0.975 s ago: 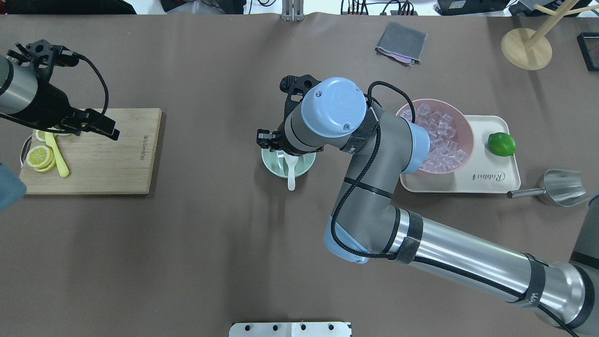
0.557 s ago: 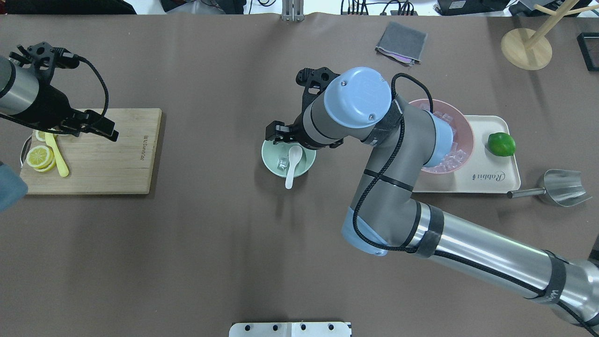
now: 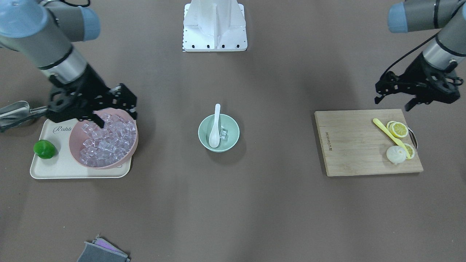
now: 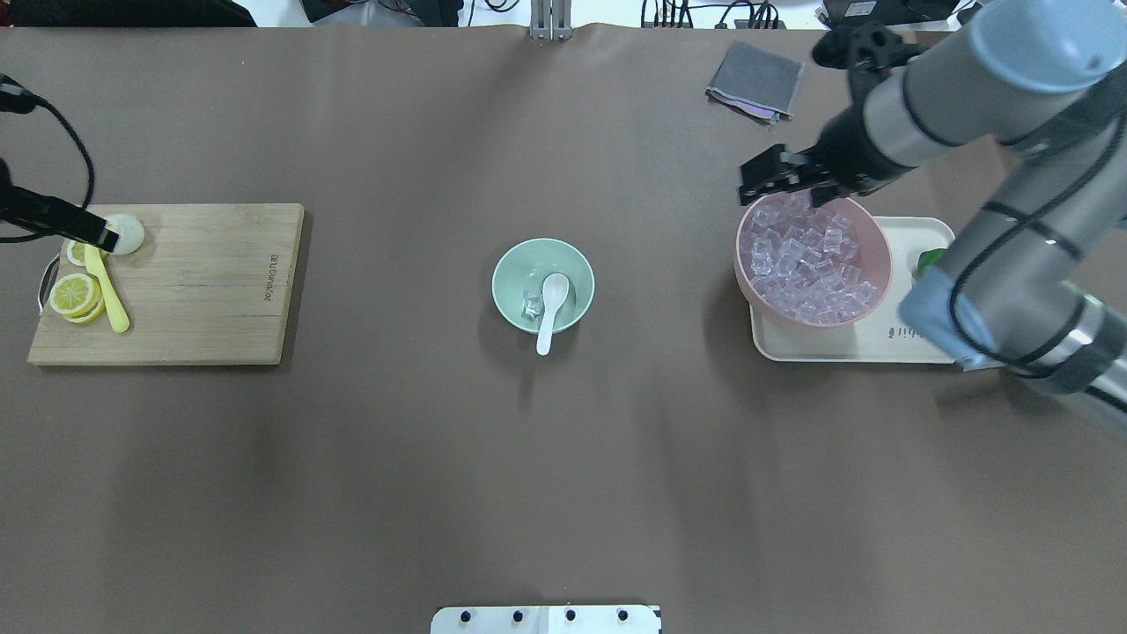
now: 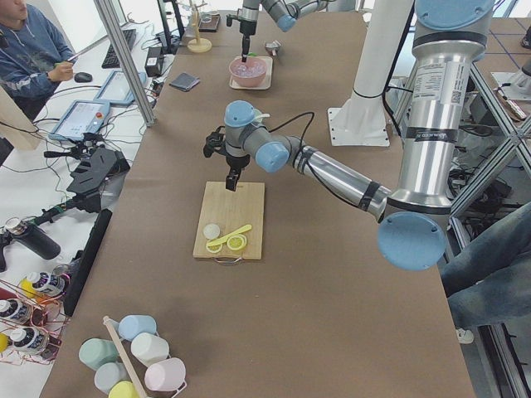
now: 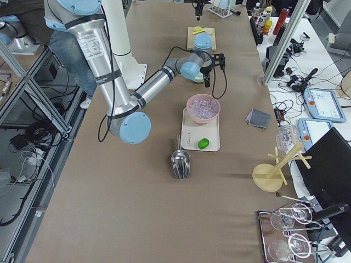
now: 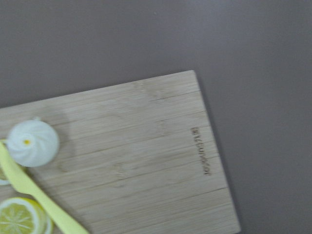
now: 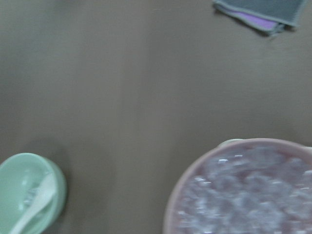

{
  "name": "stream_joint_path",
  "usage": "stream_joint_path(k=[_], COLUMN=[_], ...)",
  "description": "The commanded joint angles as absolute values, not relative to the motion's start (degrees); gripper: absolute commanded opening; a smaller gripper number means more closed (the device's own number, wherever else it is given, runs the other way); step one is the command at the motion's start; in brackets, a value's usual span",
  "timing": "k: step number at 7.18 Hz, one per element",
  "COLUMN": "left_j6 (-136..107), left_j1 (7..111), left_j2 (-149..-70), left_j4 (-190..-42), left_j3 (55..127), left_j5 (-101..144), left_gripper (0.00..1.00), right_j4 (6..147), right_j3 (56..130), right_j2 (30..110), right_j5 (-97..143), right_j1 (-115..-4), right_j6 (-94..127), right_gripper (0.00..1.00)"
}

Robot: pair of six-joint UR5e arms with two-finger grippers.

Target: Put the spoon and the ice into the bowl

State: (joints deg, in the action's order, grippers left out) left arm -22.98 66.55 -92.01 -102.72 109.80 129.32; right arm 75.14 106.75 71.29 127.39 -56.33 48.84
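The mint-green bowl [image 4: 511, 264] stands at the table's middle. The white spoon [image 4: 553, 304] lies in it, scoop inside and handle over the near rim, beside one clear ice cube [image 4: 532, 305]. Bowl [image 3: 233, 140], spoon [image 3: 215, 129] and cube [image 3: 224, 135] also show in the front view. Many more ice cubes [image 4: 806, 260] fill the pink bowl [image 4: 876, 238] on the right. My right gripper [image 4: 784, 187] is open and empty over that bowl's far-left rim. My left gripper [image 3: 393, 102] is open and empty above the cutting board's far edge.
A wooden cutting board [image 4: 194, 282] at the left holds lemon slices [image 4: 75, 295], a yellow utensil [image 4: 107, 291] and a white round piece [image 4: 128, 233]. A cream tray [image 4: 916, 339] carries the pink bowl and a lime [image 3: 44, 149]. A metal scoop [image 3: 12, 111] and grey cloth [image 4: 755, 79] lie nearby.
My right gripper has moved from over the mint bowl to the pink bowl, leaving the spoon and one ice cube in the mint bowl. My left arm has drawn back to the left.
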Motion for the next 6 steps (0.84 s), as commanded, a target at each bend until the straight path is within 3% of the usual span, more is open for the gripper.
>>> stream_joint_path(k=[1, 3, 4, 6], left_j6=[-6.83, 9.41, 15.84, 16.26], left_j1=[76.86, 88.27, 93.55, 95.98], left_j2=[-84.15, -77.02, -76.56, -76.99], left_j4=[-102.66, -103.35, -103.27, -98.47], left_j3=[107.77, 101.56, 97.6, 96.51], left_j5=[134.02, 133.68, 134.03, 135.52], left_gripper=[0.97, 0.97, 0.97, 0.97], right_j4=[75.93, 85.37, 91.17, 94.13], right_j3=[107.23, 106.01, 104.87, 100.31], right_j2=[84.59, 90.16, 90.52, 90.35], right_j5=[137.61, 137.55, 137.2, 136.93], right_j1=[-71.66, -81.25, -85.13, -88.32], right_j6=[25.07, 3.28, -6.32, -15.44], right_gripper=[1.0, 1.0, 1.0, 1.0])
